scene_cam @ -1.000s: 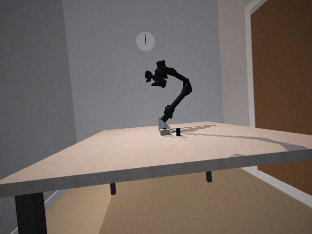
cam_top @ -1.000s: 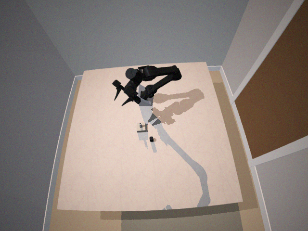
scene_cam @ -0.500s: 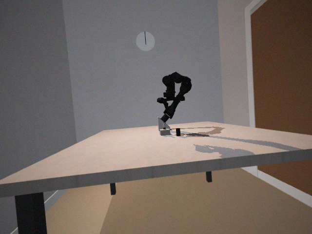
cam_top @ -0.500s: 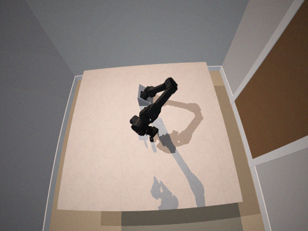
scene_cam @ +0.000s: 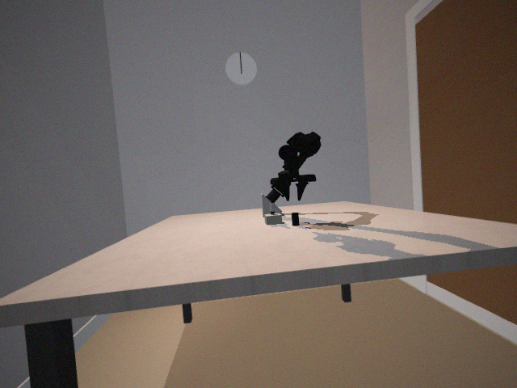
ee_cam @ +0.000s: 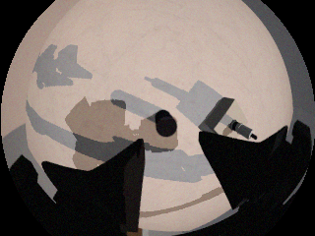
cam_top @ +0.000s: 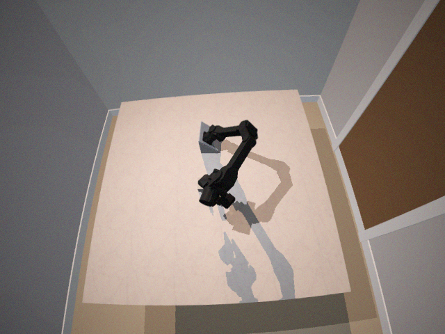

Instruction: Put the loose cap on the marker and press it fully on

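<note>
The black cap stands upright on the table. The grey holder block stands beside it, to the cap's left in the exterior view and to its right in the wrist view. The marker stands in the block, its dark tip bare. My gripper is open and empty, pointing down above the cap. In the wrist view the cap shows just beyond the gap between the fingertips. In the top view the arm hides the cap, the marker and nearly all of the block.
The arm's grey base bracket stands on the table behind the holder block. The arm bends out from it and back over the block and cap. Shadows of the arm fall across the table around the cap.
</note>
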{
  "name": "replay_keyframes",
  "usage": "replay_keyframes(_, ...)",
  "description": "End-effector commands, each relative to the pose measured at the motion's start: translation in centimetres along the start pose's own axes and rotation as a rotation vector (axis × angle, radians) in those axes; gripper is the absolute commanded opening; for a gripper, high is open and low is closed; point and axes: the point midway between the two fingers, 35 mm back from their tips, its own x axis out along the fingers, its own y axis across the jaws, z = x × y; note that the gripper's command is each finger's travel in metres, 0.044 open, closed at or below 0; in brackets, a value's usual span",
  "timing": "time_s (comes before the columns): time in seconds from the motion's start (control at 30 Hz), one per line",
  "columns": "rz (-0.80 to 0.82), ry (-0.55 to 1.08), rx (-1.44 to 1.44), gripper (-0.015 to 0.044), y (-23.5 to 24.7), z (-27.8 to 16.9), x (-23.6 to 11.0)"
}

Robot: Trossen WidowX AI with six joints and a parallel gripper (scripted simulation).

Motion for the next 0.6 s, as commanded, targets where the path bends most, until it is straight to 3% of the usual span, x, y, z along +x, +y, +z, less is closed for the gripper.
replay_keyframes(0.0,-0.005,0.018,0.011,0.0246,-0.1,-0.4,2.0)
replay_keyframes(0.57,-0.004,0.018,0.011,0.0246,0.0,-0.7,4.5)
